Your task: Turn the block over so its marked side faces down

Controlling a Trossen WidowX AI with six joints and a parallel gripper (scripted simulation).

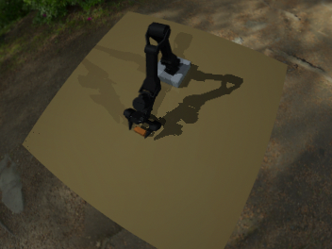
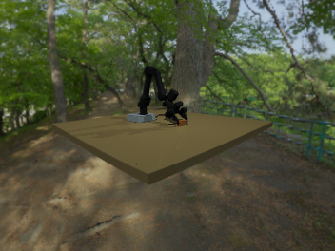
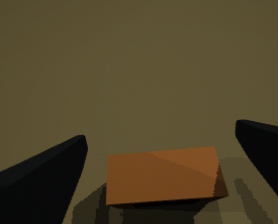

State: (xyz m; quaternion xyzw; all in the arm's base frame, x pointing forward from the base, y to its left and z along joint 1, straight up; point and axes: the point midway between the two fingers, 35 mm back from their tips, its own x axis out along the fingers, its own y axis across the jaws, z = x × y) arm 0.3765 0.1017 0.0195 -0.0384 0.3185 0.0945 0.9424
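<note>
The orange block (image 1: 140, 131) (image 2: 182, 123) (image 3: 162, 176) rests on the table (image 1: 189, 186) (image 2: 143, 149) (image 3: 150, 75). In the wrist view a plain orange face is turned up toward the camera, with a shaded end face at its right. The black mark does not show clearly; only a dark strip lies along the block's lower edge. My gripper (image 1: 139, 130) (image 2: 179, 121) (image 3: 159, 134) is open and empty. Its fingers stand wide on either side of the block in the wrist view, with gaps between them and the block.
The arm's pale grey base (image 1: 177, 79) (image 2: 138, 118) stands behind the gripper on the table. Shadows of the arm fall across the table and partly over the block. The table's front corner (image 2: 148, 177) shows in the exterior view.
</note>
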